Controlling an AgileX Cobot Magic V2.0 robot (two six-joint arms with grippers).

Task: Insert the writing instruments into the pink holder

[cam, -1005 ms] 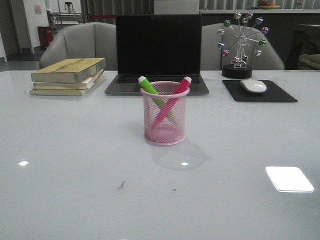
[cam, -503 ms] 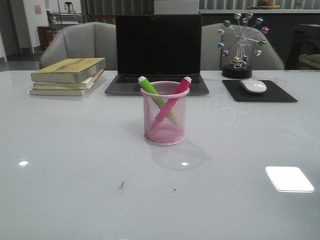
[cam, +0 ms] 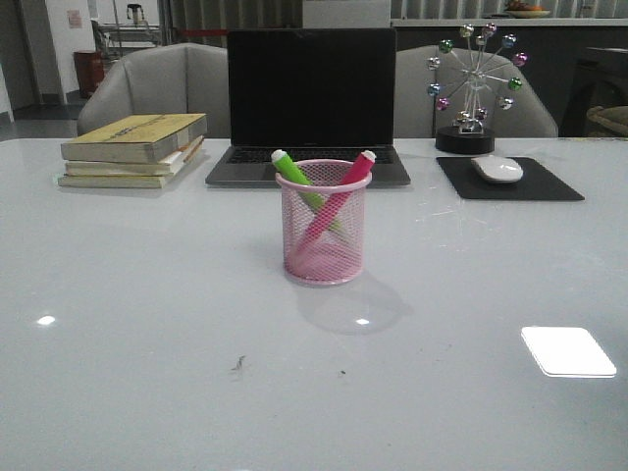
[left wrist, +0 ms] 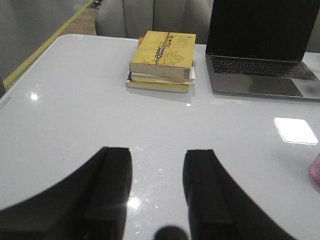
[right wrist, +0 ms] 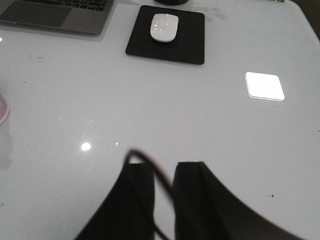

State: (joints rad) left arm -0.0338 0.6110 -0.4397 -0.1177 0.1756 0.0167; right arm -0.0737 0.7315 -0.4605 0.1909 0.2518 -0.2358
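Note:
The pink holder (cam: 324, 235) stands upright in the middle of the white table in the front view. Inside it lean both writing instruments, crossed: the lime green marker (cam: 291, 169) with its cap over the left rim, the hot pink marker (cam: 358, 169) over the right rim. Neither arm shows in the front view. My left gripper (left wrist: 157, 160) is open over bare table, nothing between its fingers, and a pink sliver of the holder (left wrist: 316, 172) shows at the frame edge. My right gripper (right wrist: 164, 172) holds nothing; its jaws stand a narrow gap apart, with a thin black cable looping across them.
Behind the holder sits an open laptop (cam: 312, 98). A stack of books (cam: 134, 147) lies at the back left. A white mouse (cam: 497, 169) rests on a black pad (cam: 549, 186) at the back right, behind it a ferris-wheel ornament (cam: 476, 83). Two grey chairs stand beyond the table.

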